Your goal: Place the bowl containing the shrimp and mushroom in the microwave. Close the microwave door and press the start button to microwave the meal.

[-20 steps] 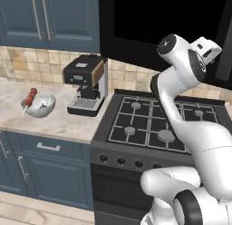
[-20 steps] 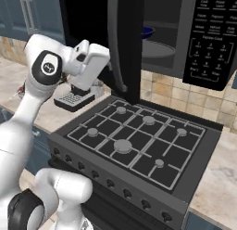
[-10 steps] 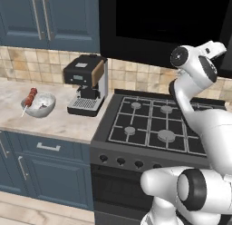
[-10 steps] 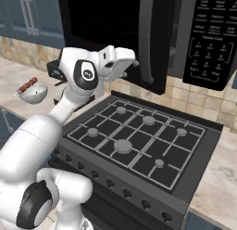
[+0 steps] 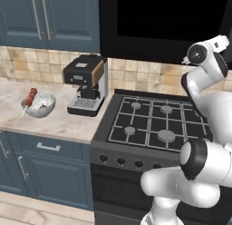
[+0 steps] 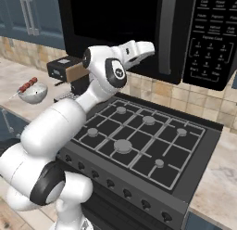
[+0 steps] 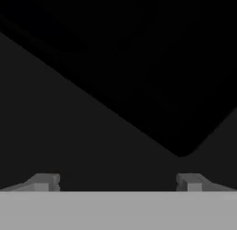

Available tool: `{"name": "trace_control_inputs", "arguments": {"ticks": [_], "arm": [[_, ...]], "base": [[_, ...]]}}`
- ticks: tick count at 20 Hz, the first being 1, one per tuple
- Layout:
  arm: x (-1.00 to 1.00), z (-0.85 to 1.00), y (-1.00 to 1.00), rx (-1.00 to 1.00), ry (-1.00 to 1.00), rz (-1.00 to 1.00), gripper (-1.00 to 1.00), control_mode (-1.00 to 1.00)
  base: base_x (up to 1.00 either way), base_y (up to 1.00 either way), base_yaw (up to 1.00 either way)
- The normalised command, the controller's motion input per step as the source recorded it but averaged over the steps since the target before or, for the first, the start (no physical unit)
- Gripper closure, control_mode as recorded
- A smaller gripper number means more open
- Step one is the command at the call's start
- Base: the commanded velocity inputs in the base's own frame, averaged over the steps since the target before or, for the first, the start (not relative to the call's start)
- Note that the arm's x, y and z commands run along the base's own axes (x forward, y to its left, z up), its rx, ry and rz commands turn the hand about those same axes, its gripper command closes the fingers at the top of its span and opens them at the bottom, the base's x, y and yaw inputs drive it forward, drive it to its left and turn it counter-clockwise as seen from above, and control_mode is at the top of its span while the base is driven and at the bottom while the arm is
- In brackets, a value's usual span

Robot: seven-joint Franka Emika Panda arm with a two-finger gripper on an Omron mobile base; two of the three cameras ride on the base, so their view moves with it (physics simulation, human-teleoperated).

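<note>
env: home kitchen | gas stove (image 5: 156, 124) with knob row, near centre | black microwave (image 6: 139, 29) above it, keypad right | coffee machine (image 5: 86, 85) on marble counter (image 5: 54, 122) left | blue cabinets (image 5: 50, 20) far left | tan tile backsplash (image 5: 140, 72)

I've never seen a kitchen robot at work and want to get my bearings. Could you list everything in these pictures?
Microwave: one, black, above the stove.
Microwave door: one, black, nearly shut.
Keypad: one, black with white lettering, right side of the microwave.
Stove: one, black, burners bare.
Coffee machine: one, black with tan side, on the counter left of the stove.
Bowl: one, pale grey, left on the counter.
Meat skewer: one, reddish-brown, in that bowl.
Counter: beige.
Cabinets: blue, above and below the counter.
Arm: one, white, raised toward the door.
Gripper: one, open, empty, facing a dark surface.
</note>
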Motion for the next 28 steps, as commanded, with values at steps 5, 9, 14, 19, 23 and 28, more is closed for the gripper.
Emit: {"name": "trace_control_inputs", "arguments": {"ticks": [5,9,14,19,23,28], "arm": [[0.61,0.48,-0.25,0.05,-0.02,0.18,-1.0,-1.0],[0.64,0.51,-0.09,0.01,0.0,0.14,-1.0,-1.0],[0.29,0.69,0.0,0.0,0.0,0.11,-1.0,-1.0],[-0.15,0.99,0.06,-0.04,0.0,0.07,-1.0,-1.0],[-0.8,0.86,0.21,0.0,-0.07,0.0,-1.0,-1.0],[-1.0,0.54,0.24,0.01,-0.2,0.0,-1.0,-1.0]], "base": [[0.0,0.0,0.0],[0.0,0.0,0.0],[0.0,0.0,0.0],[0.0,0.0,0.0],[0.0,0.0,0.0],[0.0,0.0,0.0]]}}
